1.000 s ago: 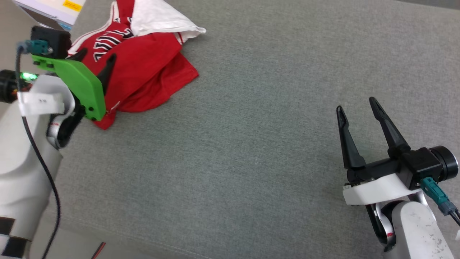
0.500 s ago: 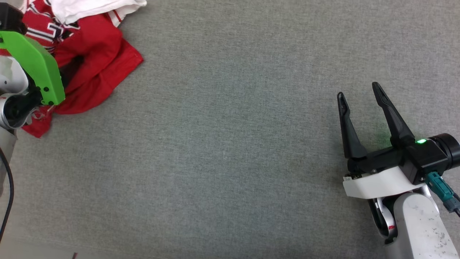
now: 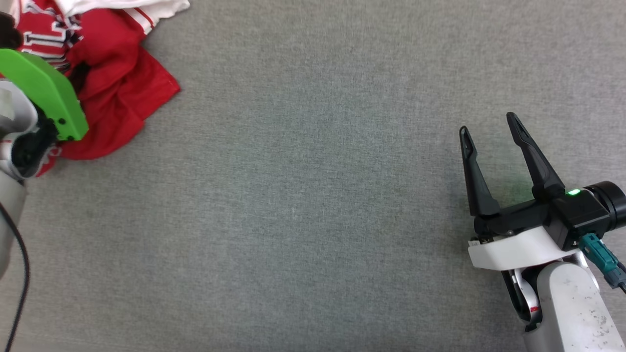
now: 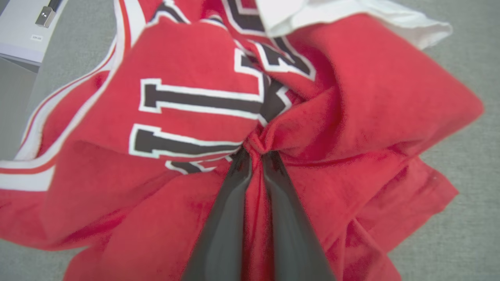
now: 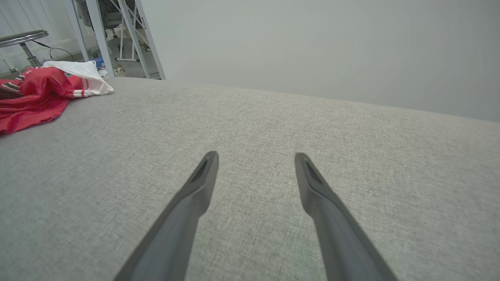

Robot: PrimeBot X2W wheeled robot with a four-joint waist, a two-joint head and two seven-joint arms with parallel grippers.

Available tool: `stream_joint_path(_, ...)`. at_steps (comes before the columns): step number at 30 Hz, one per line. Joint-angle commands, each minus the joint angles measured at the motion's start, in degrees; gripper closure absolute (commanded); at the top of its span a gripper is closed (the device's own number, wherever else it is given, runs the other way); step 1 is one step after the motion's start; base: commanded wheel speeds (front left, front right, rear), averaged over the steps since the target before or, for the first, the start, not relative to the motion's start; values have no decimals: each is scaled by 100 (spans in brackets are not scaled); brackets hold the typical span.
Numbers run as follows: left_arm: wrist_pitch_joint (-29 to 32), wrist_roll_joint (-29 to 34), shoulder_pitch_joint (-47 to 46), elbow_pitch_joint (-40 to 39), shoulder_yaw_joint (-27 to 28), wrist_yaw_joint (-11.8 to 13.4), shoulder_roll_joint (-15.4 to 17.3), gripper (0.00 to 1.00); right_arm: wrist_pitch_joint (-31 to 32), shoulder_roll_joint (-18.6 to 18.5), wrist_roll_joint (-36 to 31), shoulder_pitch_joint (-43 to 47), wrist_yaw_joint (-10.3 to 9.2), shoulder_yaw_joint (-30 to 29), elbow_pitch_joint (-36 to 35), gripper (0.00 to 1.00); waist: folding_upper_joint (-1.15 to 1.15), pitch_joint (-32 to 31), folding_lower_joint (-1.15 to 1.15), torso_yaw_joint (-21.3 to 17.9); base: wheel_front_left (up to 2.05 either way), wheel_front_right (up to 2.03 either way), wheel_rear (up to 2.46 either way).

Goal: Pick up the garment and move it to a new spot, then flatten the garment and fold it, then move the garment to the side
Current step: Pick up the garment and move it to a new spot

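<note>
Grey fabric-covered bench [image 3: 313, 195] is seen across the head view, its middle bare. The garment [image 3: 117, 107] is bunched in a crumpled heap toward the bench's far left corner, red body uppermost, with a white sleeve [image 5: 78, 72] folded over the far side and striped trim showing at its hem. Black white-outlined lettering [image 4: 187, 93] is creased across the heap's top; it can't be read in full. Right gripper [image 3: 487, 123] is held over the bench's near right area, well apart from the garment, with its fingers spread wide and nothing between them; the bench surface is seen through the gap in the right wrist view. Left gripper [image 4: 256, 150] is clamped on the garment: the two fingers are drawn together on a pinched ridge of red cloth just below the lettering, fabric gathered into a knot at the tips. A green bracket [image 3: 44, 93] on the left wrist is seen covering that gripper's fingers in the head view. A green indicator light [image 3: 573, 192] is lit on the right gripper's body, with a teal connector [image 3: 594, 249] plugged in beside it.
</note>
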Motion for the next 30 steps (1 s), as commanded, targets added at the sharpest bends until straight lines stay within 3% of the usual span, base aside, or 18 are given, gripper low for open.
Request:
stream_joint_path(1,-195,162,61,-16,-32,-17,-91,100,-27,-7,27,15,-4,-1,8,0,0,-383,-1,127,0,0,0)
stream_joint_path(11,-1322,756,267,-538,-160,259,-81,100,-27,86,211,301,-4,-65,153,0,0,-1488,-1,148,0,0,0)
stream_joint_path(17,-1718,1261,408,-1311,-418,603,-161,100,-27,132,282,529,-4,-287,219,0,0,-2093,-1,40,0,0,0)
stream_joint_path(30,-1823,1273,496,-2400,-661,941,-913,100,-27,156,447,725,-4,-889,237,0,0,-2498,-1,-605,0,0,0)
